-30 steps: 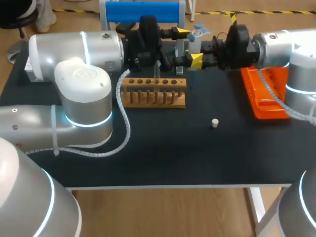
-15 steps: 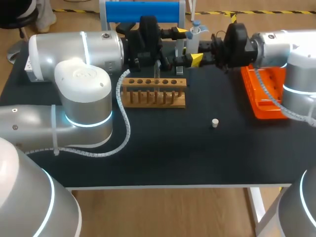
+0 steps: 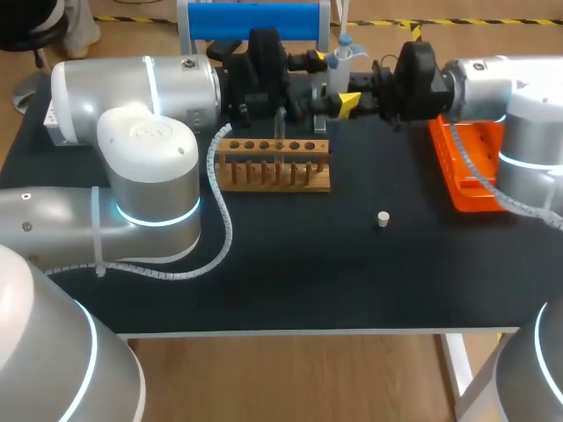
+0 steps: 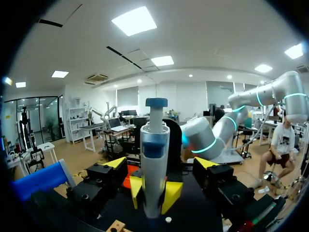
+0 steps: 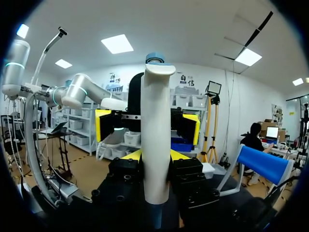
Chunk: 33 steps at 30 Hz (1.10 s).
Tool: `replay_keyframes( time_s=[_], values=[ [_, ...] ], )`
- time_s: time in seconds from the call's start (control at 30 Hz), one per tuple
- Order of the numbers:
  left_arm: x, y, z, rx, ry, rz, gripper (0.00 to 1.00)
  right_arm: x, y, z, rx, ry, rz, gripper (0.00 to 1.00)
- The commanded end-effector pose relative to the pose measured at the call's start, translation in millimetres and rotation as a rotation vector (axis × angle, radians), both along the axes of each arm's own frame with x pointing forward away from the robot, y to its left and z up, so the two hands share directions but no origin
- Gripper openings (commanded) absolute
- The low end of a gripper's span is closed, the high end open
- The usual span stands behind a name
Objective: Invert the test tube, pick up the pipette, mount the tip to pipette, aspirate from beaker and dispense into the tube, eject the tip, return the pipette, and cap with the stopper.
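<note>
The right gripper is clamped on the white pipette and holds it upright at the far side of the table, behind the wooden rack. The left gripper has its fingers apart, one on each side of the pipette, with a gap. The white stopper lies on the table, apart from the rack.
</note>
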<state>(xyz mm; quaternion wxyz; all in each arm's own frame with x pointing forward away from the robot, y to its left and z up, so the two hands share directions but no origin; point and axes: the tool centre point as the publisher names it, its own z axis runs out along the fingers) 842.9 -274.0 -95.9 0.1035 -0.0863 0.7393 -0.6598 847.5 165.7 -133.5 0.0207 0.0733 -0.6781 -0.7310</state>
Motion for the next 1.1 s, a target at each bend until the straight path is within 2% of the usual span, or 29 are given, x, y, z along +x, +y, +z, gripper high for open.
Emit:
replay_keyframes(
  time_s=[0.03,0.5,0.57,0.6,0.83,1.1],
  values=[
    [-0.3,-1,-0.5,-0.002,-0.001,0.003,0.0,0.0,1,0,0.002,-0.002,-0.004,0.0],
    [-0.3,-1,-0.5,-0.002,-0.001,0.003,0.0,-1.3,1,0,-0.002,-0.005,-0.006,0.0],
    [-0.3,-1,-0.5,-0.002,-0.001,0.003,0.0,-1.2,-1,1,-0.007,-0.011,-0.011,0.61],
    [-0.3,-1,-0.5,-0.002,-0.001,0.003,0.0,-1.4,-4,2,-0.008,-0.015,-0.012,1.0],
    [-0.3,-1,-0.5,-0.002,-0.001,0.003,0.0,2.0,-47,5,-0.004,-0.024,0.008,1.0],
    [-0.3,-1,-0.5,-0.002,-0.001,0.003,0.0,41.1,-106,-8,-0.037,0.024,-0.124,1.0]
  ],
)
